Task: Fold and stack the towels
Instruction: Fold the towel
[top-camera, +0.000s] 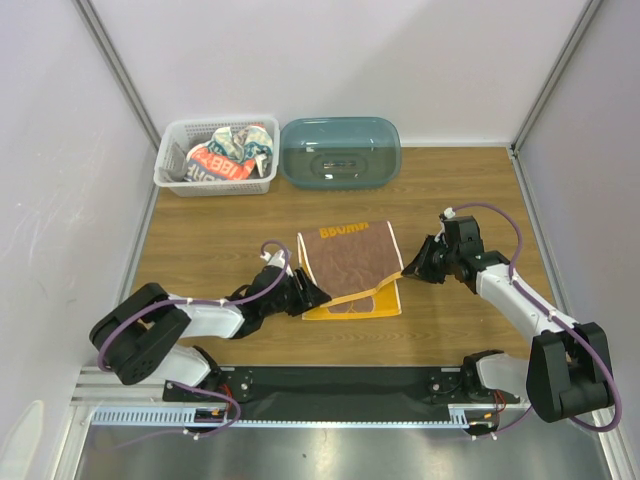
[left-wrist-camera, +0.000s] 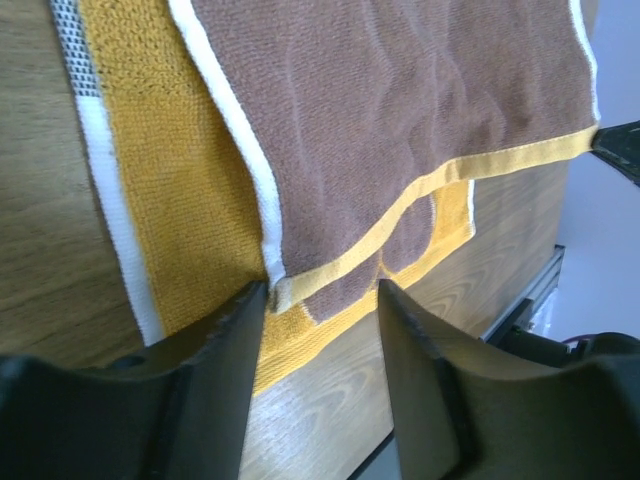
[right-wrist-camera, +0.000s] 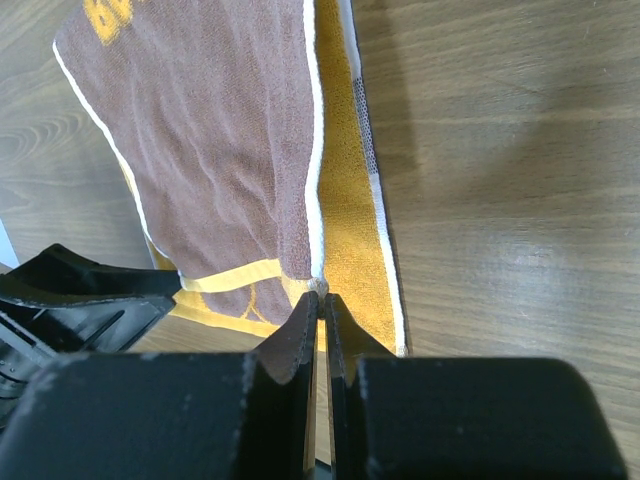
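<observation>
One brown towel (top-camera: 350, 262) we log from above, partly folded over on the surface (top-camera: 200, 230) between the left gripper (top-camera: 312, 296) and right gripper (top-camera: 412, 268); by the left wrist, left jaws released beside its near corner; by the right wrist, right jaws clenched on its other corner.

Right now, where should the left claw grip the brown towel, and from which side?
On the brown towel, the near left corner of the top layer, where white edge meets orange hem. Come from the left: the open left claw straddles it, while the right claw pinches the opposite corner.
</observation>
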